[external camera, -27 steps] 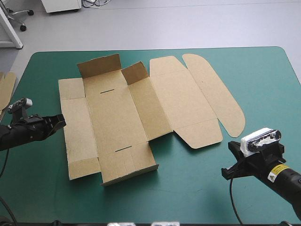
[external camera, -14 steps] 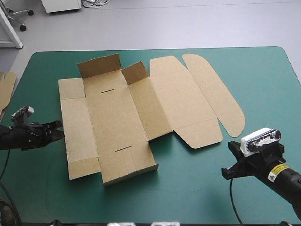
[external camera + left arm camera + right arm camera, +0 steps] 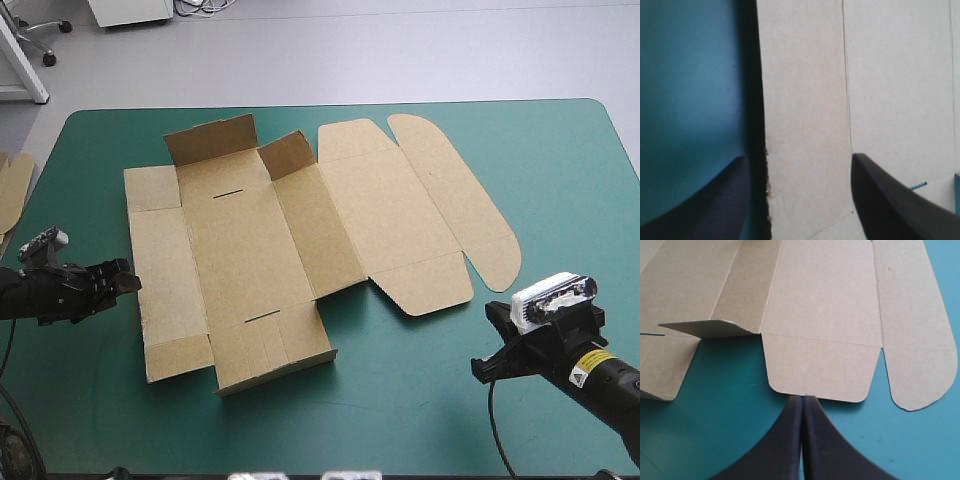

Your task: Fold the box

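**Left gripper (image 3: 122, 277) up at the box (image 3: 250, 250) edge again**

Left gripper has crept forward since just before. Fingers spread; the box's left edge runs between them, teal-green cover (image 3: 400, 410) under the outer finger. Right gripper (image 3: 803, 398) unmoved, fingers pressed together, holding nothing. Rounded flap (image 3: 820, 367) lies flat just ahead of its tip, not touching. Box mostly flat on the cover. Farther off, far flap (image 3: 210, 140) stands raised.
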Controlling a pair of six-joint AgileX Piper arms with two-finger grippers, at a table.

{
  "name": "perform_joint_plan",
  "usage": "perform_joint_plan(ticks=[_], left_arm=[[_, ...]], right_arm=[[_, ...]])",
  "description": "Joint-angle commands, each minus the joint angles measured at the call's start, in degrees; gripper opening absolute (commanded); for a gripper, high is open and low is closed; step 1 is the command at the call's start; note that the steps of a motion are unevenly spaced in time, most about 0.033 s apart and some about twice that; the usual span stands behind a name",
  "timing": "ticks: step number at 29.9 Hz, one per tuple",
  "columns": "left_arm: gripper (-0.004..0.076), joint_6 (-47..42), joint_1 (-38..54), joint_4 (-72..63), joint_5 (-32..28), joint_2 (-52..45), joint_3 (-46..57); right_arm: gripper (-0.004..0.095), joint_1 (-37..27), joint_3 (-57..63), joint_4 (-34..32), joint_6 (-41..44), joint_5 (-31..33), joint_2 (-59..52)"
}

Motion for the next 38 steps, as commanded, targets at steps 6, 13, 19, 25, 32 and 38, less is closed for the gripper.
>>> perform_joint_plan(ticks=[6,13,19,25,32,38], left_arm=[[0.0488,1.35,0.25,-6.26,0.56,3.16,-1.60],[0.0488,5.00,0.25,-8.67,1.20,7.43,-1.60],[0.0488,7.63,0.34,-10.14,1.33,11.00,-1.60],[0.0488,10.94,0.34,-13.91,3.95,12.77,-1.60],[0.0488,14.36,0.34,-18.27,6.83,14.68,-1.60],[0.0483,16.03,-0.03,-20.77,8.51,16.51,-1.60]], right_arm=[[-0.0034,-0.30,-1.72,-0.16,-0.39,-3.43,0.27],[-0.0034,-0.30,-1.72,-0.16,-0.02,-3.32,0.27],[-0.0034,-0.30,-1.72,-0.16,-0.02,-2.96,0.27],[-0.0034,-0.30,-1.72,-1.93,-0.02,-1.96,0.27],[-0.0034,-0.30,-1.72,-2.92,0.60,-2.33,0.27],[-0.0034,-0.30,-1.72,-2.92,0.69,-2.60,0.27]])
